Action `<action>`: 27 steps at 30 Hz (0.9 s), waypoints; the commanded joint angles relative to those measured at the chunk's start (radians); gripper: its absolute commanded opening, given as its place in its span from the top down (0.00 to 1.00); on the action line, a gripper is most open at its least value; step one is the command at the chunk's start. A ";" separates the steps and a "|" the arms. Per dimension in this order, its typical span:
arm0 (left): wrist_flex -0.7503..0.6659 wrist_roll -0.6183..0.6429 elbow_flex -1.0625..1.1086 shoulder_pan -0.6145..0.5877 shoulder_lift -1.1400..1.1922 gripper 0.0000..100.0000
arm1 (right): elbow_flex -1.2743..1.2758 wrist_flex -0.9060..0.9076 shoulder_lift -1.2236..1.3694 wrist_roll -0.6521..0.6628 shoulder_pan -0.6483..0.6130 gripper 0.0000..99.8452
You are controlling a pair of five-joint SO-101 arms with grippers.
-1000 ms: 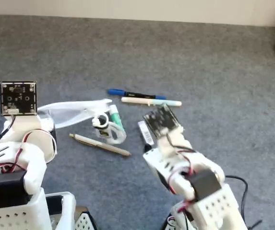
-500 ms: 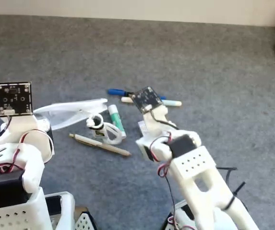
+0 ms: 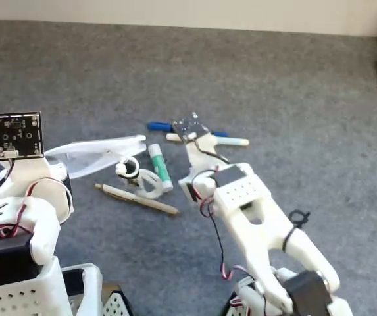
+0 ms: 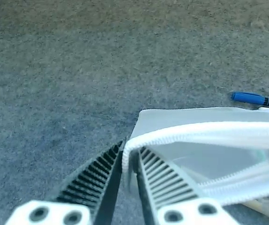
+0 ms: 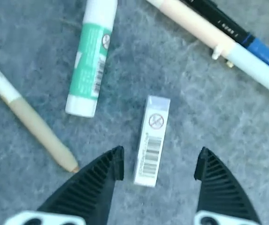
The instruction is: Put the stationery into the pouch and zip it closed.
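- Progress: early, I'd say. Nothing is visibly in the pouch; its zip is undone and the mouth gapes.
- Out on the desk: glue stick, beige pen, blue pen, cream pen, small white box.
- Left to do: all five items go in, then the zip gets closed.
- Left gripper: jaws pressed together on the pouch's zip rim at its end corner, holding it up.
- Right gripper: jaws spread, one on either side of the small white box, not touching it. My read: the box is the next pick.
- Box axis: it lies flat, long axis parallel to the jaws, so closing would pinch across its narrow width.
- Pouch axis: runs left-right in the high view, slightly tilted, held end toward the left arm, far end beside the glue stick.
- Blue and cream pens lie side by side, left-right; the beige pen lies diagonal, near the pouch.
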 commanded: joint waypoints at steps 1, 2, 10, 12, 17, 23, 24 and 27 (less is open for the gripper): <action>-0.006 0.012 -0.008 -0.054 0.019 0.99 | -0.111 -0.019 0.079 -0.009 0.008 0.77; -0.006 0.012 -0.008 -0.067 0.018 0.99 | -0.134 -0.019 0.114 -0.011 0.008 0.77; -0.005 0.012 -0.005 -0.077 0.018 0.99 | -0.288 -0.015 0.343 -0.012 0.005 0.77; -0.005 0.012 -0.005 -0.077 0.018 0.99 | -0.311 -0.015 0.377 -0.012 0.005 0.77; -0.003 0.012 -0.005 -0.077 0.018 0.99 | -0.346 -0.015 0.426 -0.012 0.005 0.81; -0.002 0.012 -0.005 -0.077 0.018 0.99 | -0.371 -0.013 0.467 -0.011 -0.001 0.91; -0.002 0.012 -0.005 -0.077 0.018 0.99 | -0.371 -0.005 0.469 -0.009 -0.005 0.93; -0.002 0.012 -0.004 -0.076 0.018 0.99 | -0.394 0.062 0.463 -0.006 -0.024 0.98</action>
